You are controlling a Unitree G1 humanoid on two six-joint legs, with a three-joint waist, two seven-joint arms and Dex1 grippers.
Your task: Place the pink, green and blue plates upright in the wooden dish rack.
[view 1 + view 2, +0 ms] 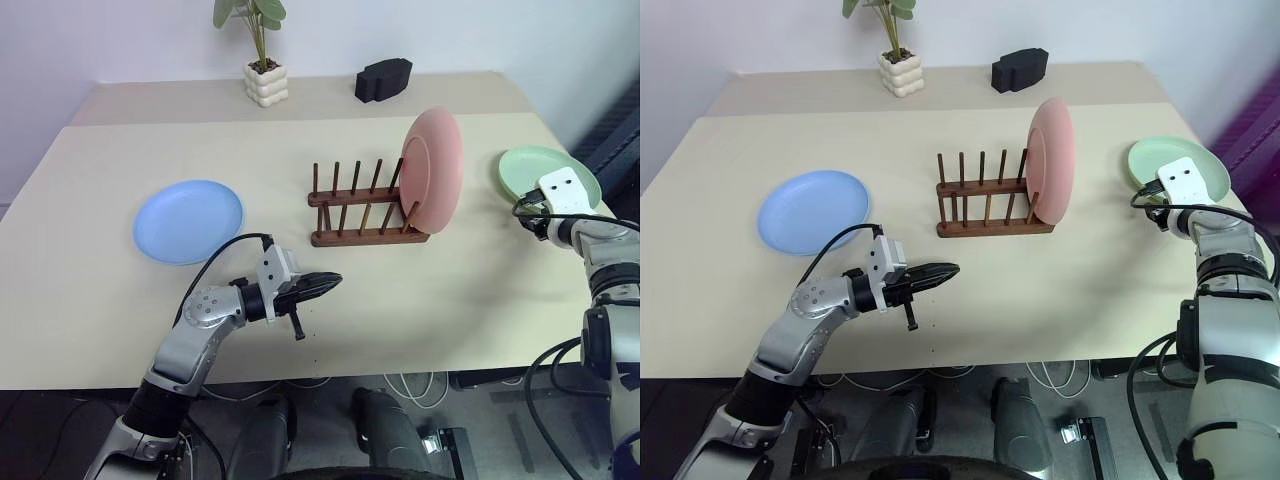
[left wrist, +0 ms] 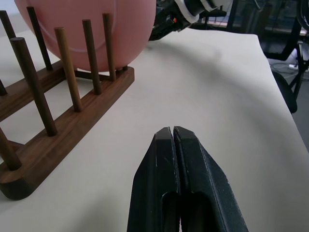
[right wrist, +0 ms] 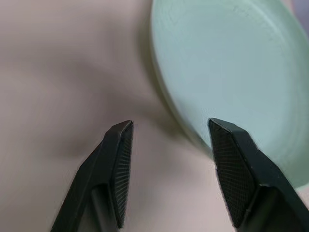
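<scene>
Rack (image 1: 362,208) mid-table, dark wood, two rails of pegs. Pink plate (image 1: 432,170) upright in rack's right-end slot, leaning on pegs. Other slots bare. Green plate (image 1: 535,170) flat on table, right of rack, near right edge. Blue plate (image 1: 188,221) flat on table, well left of rack.

Right gripper (image 3: 169,145) just over green plate's near rim, fingers (image 3: 120,164) spread apart, nothing between them; one finger over plate edge, other over bare table (image 1: 90,290).

Left gripper (image 1: 318,286) in front of rack, apart from it, pointing right, fingers pressed together, empty.

Potted plant (image 1: 262,60) and black object (image 1: 383,78) at far edge.
</scene>
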